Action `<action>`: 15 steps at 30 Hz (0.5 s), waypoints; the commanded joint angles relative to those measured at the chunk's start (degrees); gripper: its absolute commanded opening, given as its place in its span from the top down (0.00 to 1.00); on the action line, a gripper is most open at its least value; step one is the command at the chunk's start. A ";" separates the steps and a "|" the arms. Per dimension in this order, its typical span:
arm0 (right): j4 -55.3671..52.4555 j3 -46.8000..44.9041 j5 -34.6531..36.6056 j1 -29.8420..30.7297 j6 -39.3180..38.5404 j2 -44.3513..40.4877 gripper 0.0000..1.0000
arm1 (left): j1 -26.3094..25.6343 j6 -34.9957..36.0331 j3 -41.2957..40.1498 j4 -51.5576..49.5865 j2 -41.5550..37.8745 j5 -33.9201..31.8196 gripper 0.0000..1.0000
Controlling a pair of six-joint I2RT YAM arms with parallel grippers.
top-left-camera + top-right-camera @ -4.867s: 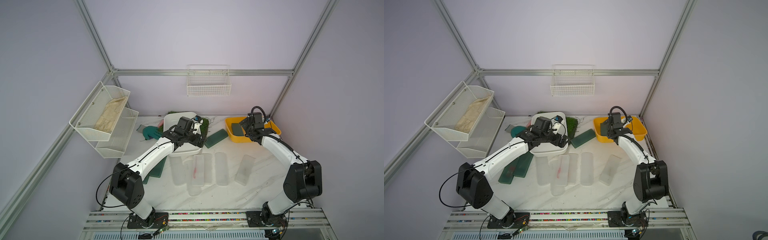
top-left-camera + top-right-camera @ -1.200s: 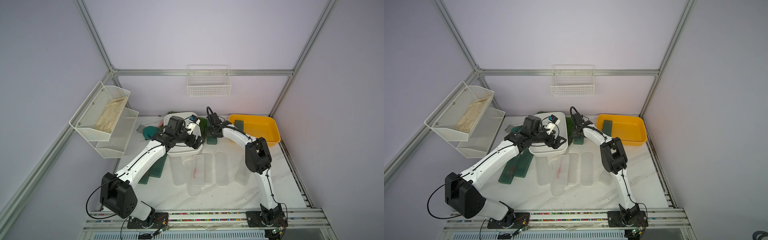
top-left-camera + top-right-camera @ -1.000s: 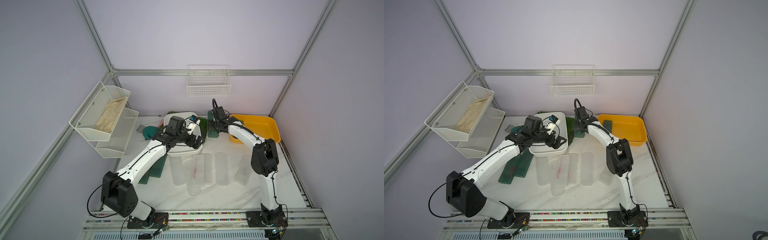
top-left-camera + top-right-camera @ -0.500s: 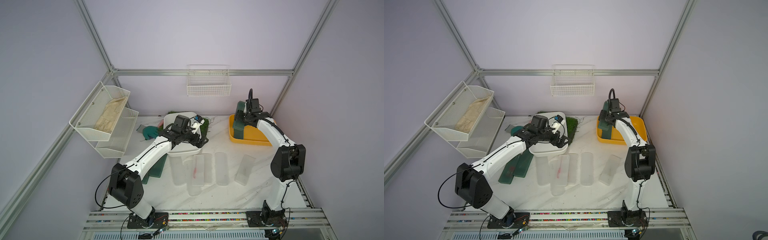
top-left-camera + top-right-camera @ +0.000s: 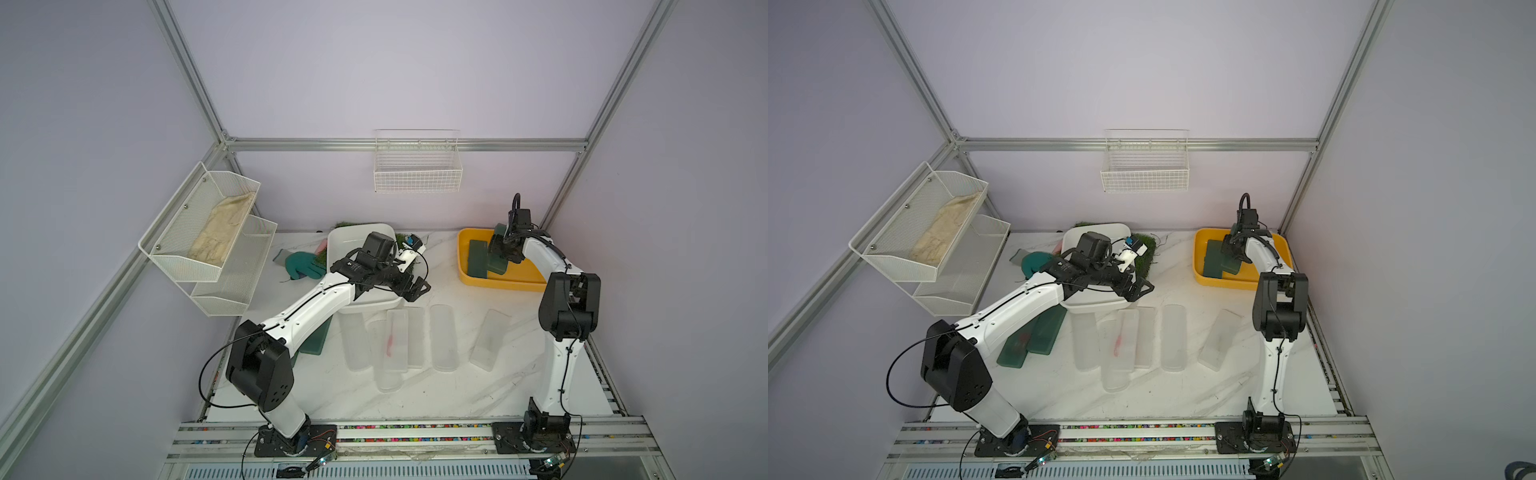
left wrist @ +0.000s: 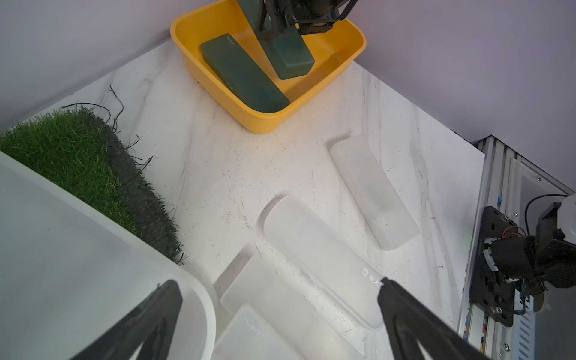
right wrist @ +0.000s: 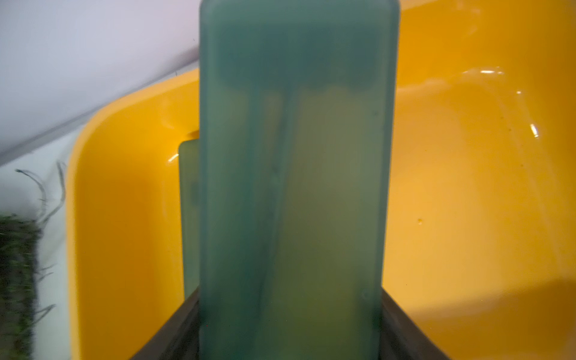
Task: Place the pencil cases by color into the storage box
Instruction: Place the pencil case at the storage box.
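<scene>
Right gripper [image 5: 504, 250] carried green case [image 6: 291, 57] into yellow box [image 5: 503, 285].

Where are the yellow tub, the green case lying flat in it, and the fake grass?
Yellow plastic tub [image 6: 268, 124]: left wrist view, on its outer wall.
Dark green rectangular case lying flat [image 6: 243, 73]: left wrist view, top face middle.
Green fake-grass mat [image 6: 68, 149]: left wrist view, middle of turf.

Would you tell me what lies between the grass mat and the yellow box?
Nothing lies there. The left wrist view shows the marble table bare between the grass mat and the yellow box.
</scene>
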 commanded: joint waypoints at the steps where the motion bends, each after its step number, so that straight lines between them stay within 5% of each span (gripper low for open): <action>1: -1.31 4.53 3.54 0.21 -4.71 1.43 0.33 | -0.18 1.84 0.71 1.02 -0.36 1.32 0.00; 15: -1.98 6.95 8.33 0.21 -11.58 6.82 0.32 | 0.25 2.97 1.33 -2.41 -1.48 0.25 0.00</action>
